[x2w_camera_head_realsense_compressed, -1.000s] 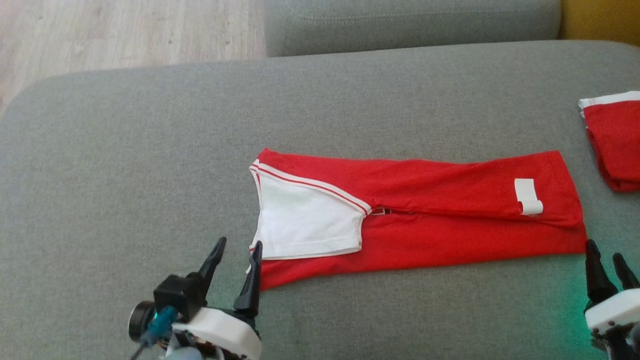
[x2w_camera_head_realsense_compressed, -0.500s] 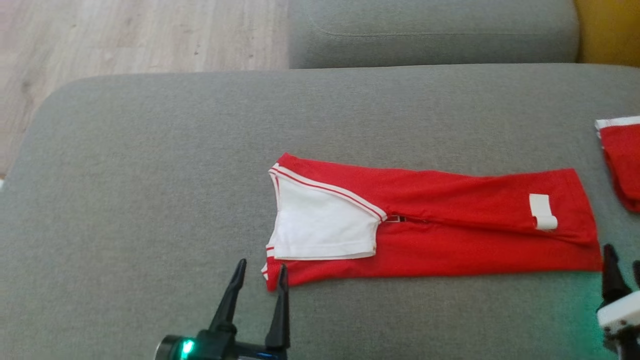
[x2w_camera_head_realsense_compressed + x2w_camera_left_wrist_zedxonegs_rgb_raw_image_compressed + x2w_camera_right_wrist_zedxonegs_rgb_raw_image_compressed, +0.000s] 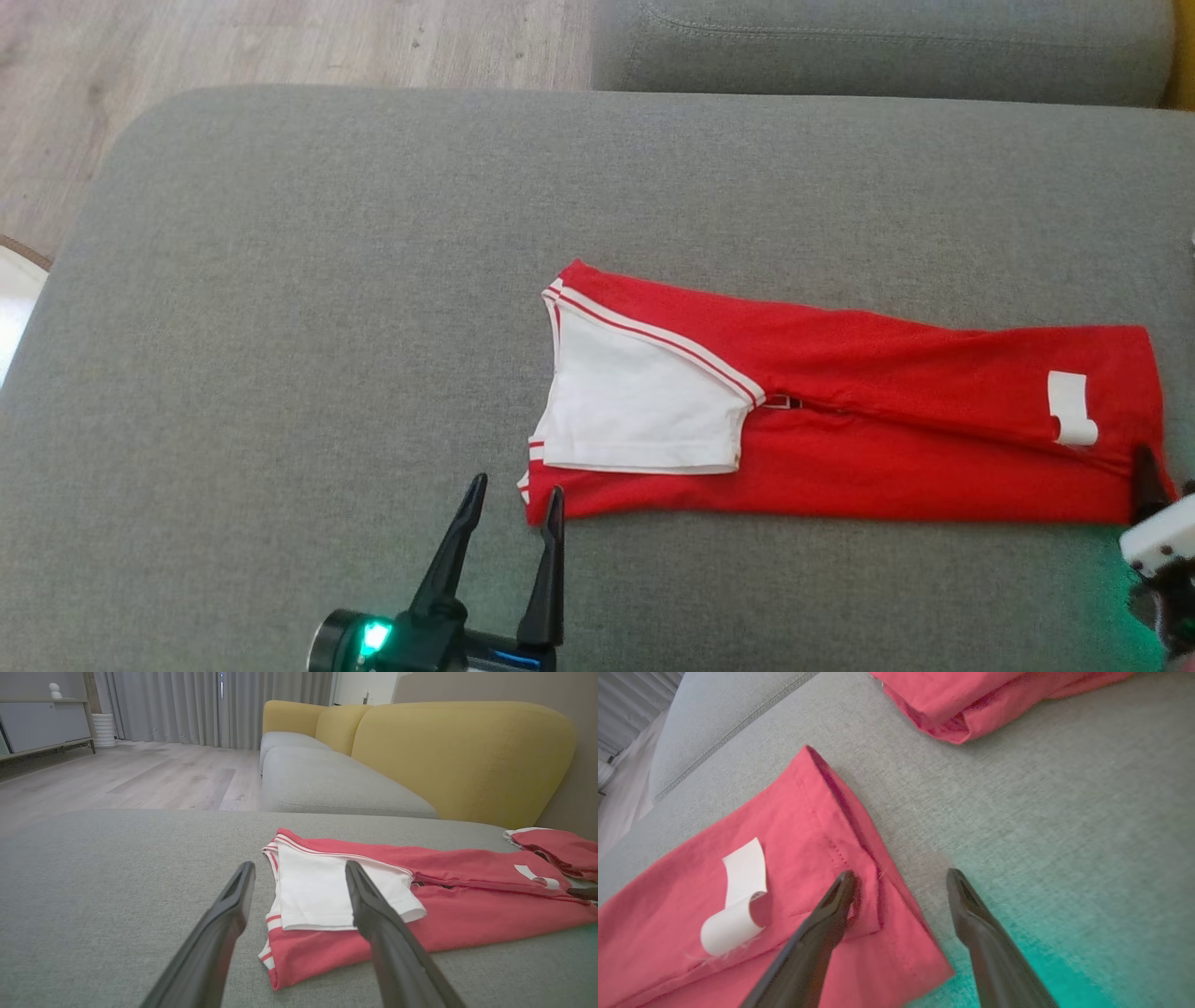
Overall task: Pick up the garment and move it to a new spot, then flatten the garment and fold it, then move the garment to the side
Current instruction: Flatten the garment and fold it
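I have the garment (image 3: 887,467) lying flat on the cushion (image 3: 280,280), right of centre in the head view. It is already narrowed to a long band, with its long axis running from 9 to 3 o'clock (dipping slightly at the 3 end). The left claw (image 3: 516,485) is spread and empty. Its tips sit at the near corner of the 9 o'clock end, and the bulk of the cloth lies off at about 2 o'clock from it. The right claw (image 3: 901,875) is spread too and pinches nothing. It straddles the hem at the 3 o'clock end, with one finger over red cloth near the label (image 3: 738,896) and the other over bare cushion. A second red piece (image 3: 971,700) lies apart at 12 o'clock in the right wrist view. Each arm is nearest its own end, so I judge the coming fold runs along that long axis, end over end. Each claw would need to nip its near corner cleanly, through every layer.
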